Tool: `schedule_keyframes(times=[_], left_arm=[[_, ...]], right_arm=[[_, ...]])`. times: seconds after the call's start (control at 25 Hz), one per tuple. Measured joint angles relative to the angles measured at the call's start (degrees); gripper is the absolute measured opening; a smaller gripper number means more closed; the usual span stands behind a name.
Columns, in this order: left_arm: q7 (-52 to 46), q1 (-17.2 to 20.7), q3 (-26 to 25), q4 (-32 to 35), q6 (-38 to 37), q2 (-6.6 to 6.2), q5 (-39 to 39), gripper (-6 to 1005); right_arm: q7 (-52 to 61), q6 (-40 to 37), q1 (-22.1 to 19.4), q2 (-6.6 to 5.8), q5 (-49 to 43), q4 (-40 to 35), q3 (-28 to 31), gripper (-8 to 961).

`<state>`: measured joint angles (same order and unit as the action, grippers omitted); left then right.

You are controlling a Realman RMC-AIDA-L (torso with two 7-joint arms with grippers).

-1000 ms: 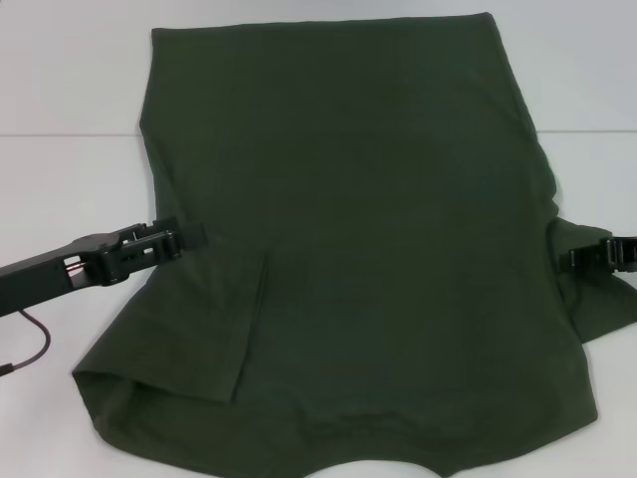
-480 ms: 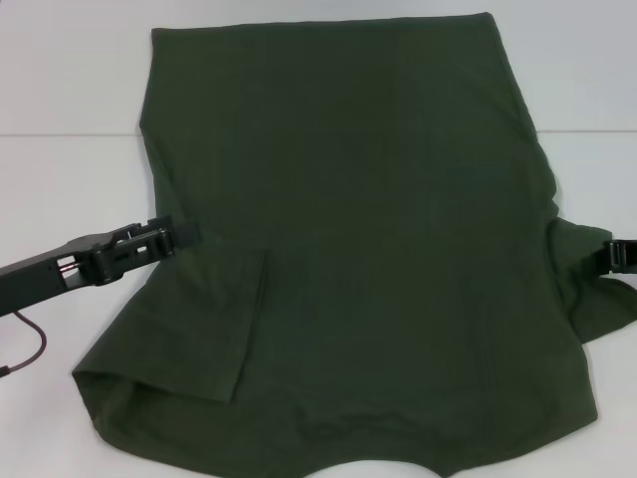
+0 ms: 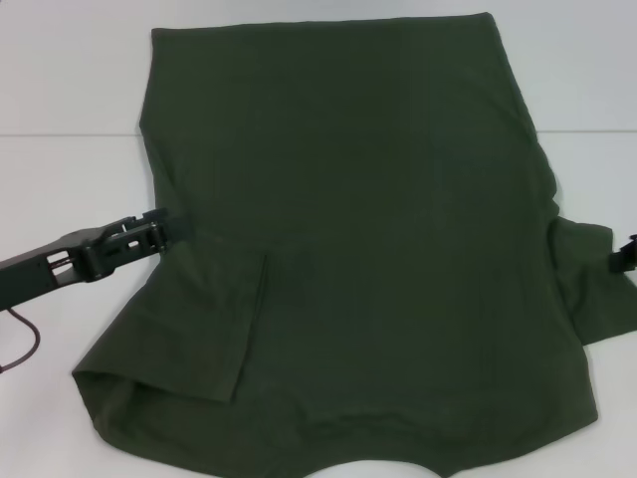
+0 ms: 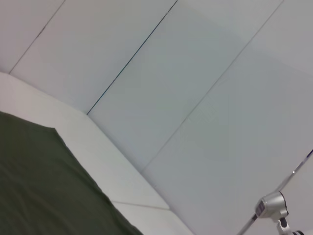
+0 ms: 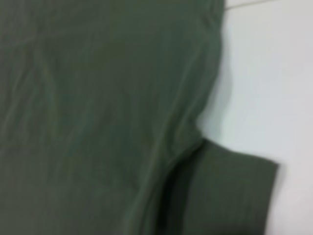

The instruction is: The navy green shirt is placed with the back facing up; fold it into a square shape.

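The left pincer (image 3: 164, 228) lies at the shirt's left edge, whether apart or together I cannot tell; bare table (image 3: 60, 179) spreads behind it; one navy green shirt (image 3: 368, 249) lies flat between two pincers, left sleeve folded inward; the right pincer (image 3: 625, 254) sits beside the right sleeve, barely in view.

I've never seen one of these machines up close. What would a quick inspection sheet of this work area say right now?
Surface: white table, a seam line running across it.
Job's things: navy green shirt lies spread out, plain side up; left sleeve folded onto the body, right sleeve sticking out.
Clutter: nothing seen.
Grippers: left gripper at the shirt's left edge; right gripper at the picture's right border, beside the right sleeve.
Cables: dark red wire under the left arm.
Surroundings: pale panelled wall; metal stand.
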<state>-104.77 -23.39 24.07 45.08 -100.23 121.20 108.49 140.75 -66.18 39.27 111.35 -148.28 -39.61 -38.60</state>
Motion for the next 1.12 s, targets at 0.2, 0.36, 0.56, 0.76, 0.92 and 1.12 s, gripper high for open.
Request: schedule_keyframes(times=[0.2, 0.36, 0.56, 0.76, 0.92, 1.12], left_arm=[[0.0, 0.3, -2.1, 0.0, -2.0, -0.11, -0.7, 829], [0.0, 0.4, -4.3, 0.0, -3.5, -0.16, -0.9, 829], [-0.3, 0.7, -6.4, 0.0, -4.4, -0.24, -1.4, 829], [-1.4, 0.9, -6.7, 0.0, -5.1, -0.44, -1.6, 829], [-2.0, 0.9, -6.7, 0.0, -5.4, -0.39, -1.6, 828], [-2.3, 0.9, -6.7, 0.0, -5.8, -0.36, -1.8, 828]], right_arm=[[2.1, -0.1, -2.0, -0.26, 0.0, -3.6, 0.3, 28], [3.0, -0.1, -2.8, -0.98, 0.0, -4.2, 0.6, 28], [4.6, 0.3, -3.2, -2.29, 0.0, -4.3, 0.7, 29], [5.6, 0.7, -2.9, -3.58, 0.0, -4.3, 1.0, 28], [5.7, 1.0, -2.1, -4.28, 0.0, -4.3, 1.0, 28], [5.8, 0.6, -1.3, -4.68, 0.0, -4.3, 1.1, 29]])
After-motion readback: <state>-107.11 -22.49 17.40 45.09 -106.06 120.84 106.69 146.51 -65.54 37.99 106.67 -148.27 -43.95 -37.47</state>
